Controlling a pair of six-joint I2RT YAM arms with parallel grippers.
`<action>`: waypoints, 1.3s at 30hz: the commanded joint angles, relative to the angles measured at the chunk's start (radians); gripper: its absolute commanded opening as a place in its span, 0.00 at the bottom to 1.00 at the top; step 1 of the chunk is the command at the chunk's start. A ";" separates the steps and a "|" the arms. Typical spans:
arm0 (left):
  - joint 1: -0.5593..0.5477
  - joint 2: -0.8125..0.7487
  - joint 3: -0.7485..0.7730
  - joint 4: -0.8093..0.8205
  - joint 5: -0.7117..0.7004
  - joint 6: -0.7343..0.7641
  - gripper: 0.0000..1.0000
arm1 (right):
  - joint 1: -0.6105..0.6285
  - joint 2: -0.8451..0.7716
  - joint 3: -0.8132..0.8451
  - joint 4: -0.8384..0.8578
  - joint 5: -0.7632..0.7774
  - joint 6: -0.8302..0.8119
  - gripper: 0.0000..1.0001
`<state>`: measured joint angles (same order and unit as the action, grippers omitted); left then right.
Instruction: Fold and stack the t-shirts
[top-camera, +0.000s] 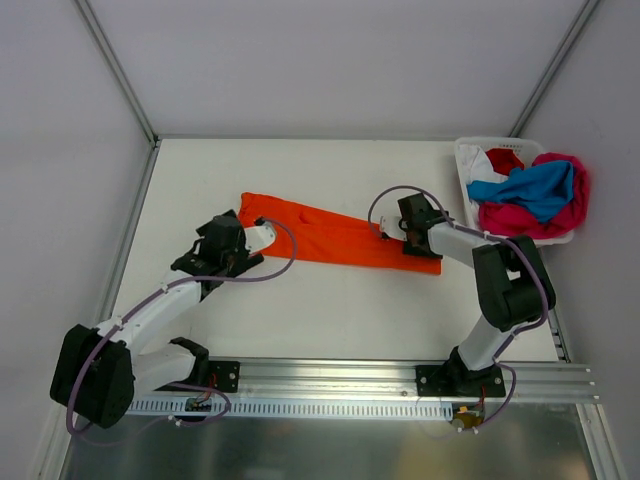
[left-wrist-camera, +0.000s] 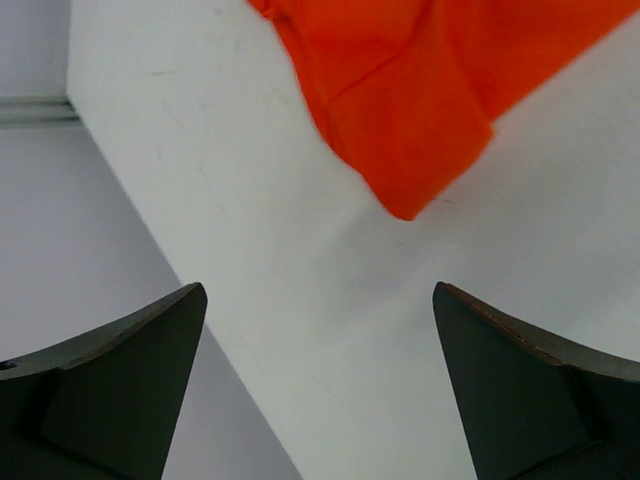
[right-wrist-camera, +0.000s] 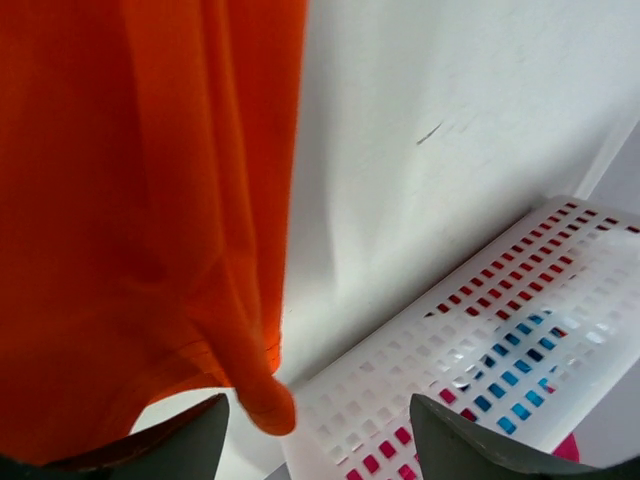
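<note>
Orange t-shirt: lay on desk as long strip, axis far-left to near-right. Left end effector released, just short of left corner; right end effector, jaws apart, stood over right end.

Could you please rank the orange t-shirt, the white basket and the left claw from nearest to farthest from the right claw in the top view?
1. Orange t-shirt, directly beneath the right claw.
2. White basket, far right corner.
3. Left claw, by the shirt's left end.
</note>
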<state>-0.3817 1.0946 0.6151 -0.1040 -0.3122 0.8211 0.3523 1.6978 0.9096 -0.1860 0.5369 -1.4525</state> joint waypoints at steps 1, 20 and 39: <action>-0.071 0.016 -0.064 -0.102 0.078 -0.034 0.99 | 0.007 0.008 0.058 0.017 -0.008 -0.009 0.76; -0.143 0.367 0.089 0.099 -0.251 0.104 0.98 | 0.244 -0.063 0.120 -0.247 -0.164 0.236 0.76; -0.140 0.487 0.101 0.145 -0.263 0.119 0.95 | 0.294 -0.114 0.127 -0.358 -0.400 0.371 0.75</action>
<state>-0.5228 1.5856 0.7208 0.0257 -0.5606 0.9344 0.6556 1.6817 1.0050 -0.4412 0.2970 -1.1538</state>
